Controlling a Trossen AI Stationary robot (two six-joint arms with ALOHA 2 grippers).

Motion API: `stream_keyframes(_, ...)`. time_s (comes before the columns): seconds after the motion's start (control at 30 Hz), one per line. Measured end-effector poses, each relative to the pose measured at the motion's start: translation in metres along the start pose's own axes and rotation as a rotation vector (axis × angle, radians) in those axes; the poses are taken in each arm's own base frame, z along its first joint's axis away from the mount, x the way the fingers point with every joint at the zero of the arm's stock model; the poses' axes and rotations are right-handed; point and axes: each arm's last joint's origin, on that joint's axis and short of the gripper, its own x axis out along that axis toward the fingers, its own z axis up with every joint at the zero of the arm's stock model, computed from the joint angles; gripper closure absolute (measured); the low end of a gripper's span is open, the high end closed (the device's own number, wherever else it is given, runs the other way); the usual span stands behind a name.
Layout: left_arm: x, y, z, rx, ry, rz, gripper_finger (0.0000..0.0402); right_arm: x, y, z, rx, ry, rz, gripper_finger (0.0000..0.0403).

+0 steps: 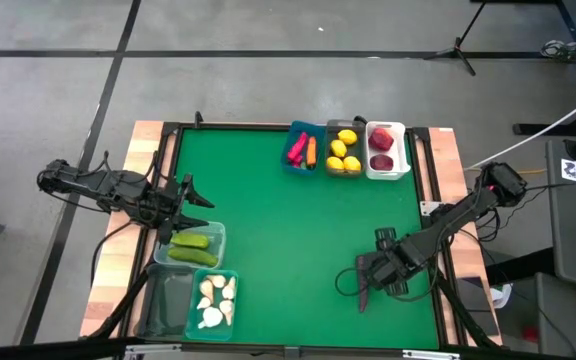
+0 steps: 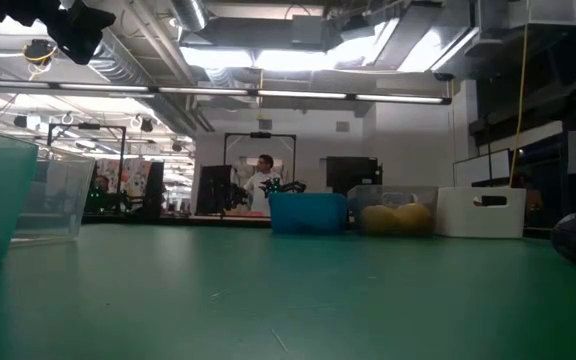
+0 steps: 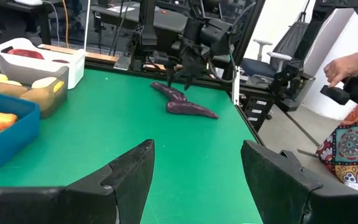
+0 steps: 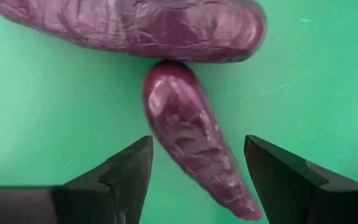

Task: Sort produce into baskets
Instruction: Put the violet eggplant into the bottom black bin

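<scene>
1. Our right pincer (image 4: 196,177) hovers wide open, holding nothing, over the near eggplant (image 4: 191,149), low in its wrist frame. This eggplant touches the second eggplant (image 4: 135,28), so closing could knock it away.
2. The left pincer (image 3: 197,180) waits, also wide open and empty.
3. From overhead the right arm partly hides the eggplants at lower right; the left wrist frame shows them on the table (image 3: 104,137).

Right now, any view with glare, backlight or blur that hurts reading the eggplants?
Low view: ceiling lights blow out, the blue bin sits backlit, one eggplant partly visible at the right edge. Right wrist view: sharp; specular sheen on the two eggplants, open right gripper straddling one. Left wrist view: eggplants small but clear. High view: even light, the right arm partly covers them.
</scene>
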Motion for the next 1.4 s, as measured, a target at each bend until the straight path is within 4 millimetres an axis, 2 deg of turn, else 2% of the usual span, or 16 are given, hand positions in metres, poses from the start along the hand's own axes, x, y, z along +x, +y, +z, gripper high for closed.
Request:
stream_keyframes(0.23,0.0,0.0,0.0,0.017,0.0,0.0,0.0164,0.001,0.0,0.0,-0.026,0.003,0.006,0.015)
stream_keyframes(0.43,0.0,0.0,0.0,0.021,0.0,0.0,0.0164,0.013,-0.002,-0.005,-0.025,0.017,0.02,0.015)
stream_keyframes(0.7,0.0,0.0,0.0,0.022,0.0,0.0,0.0164,0.015,-0.002,-0.005,-0.028,0.018,0.02,0.015)
stream_keyframes(0.8,0.0,0.0,0.0,0.025,0.0,0.0,0.0164,0.022,-0.001,-0.004,-0.029,0.029,0.018,0.0148)
stream_keyframes(1.0,0.0,0.0,0.0,0.026,0.0,0.0,0.0164,0.047,0.004,0.002,-0.015,0.066,0.033,0.0105)
stream_keyframes(1.17,0.0,0.0,0.0,0.025,0.0,0.0,0.0164,0.057,0.005,0.003,0.041,0.127,0.029,0.0073)
stream_keyframes(1.27,0.0,0.0,0.0,0.025,0.0,0.0,0.0164,0.056,0.006,0.004,0.09,0.131,0.031,0.0085)
stream_keyframes(1.4,0.0,0.0,0.0,0.025,0.0,0.0,0.0164,0.048,0.008,0.008,0.107,0.12,0.005,0.0141)
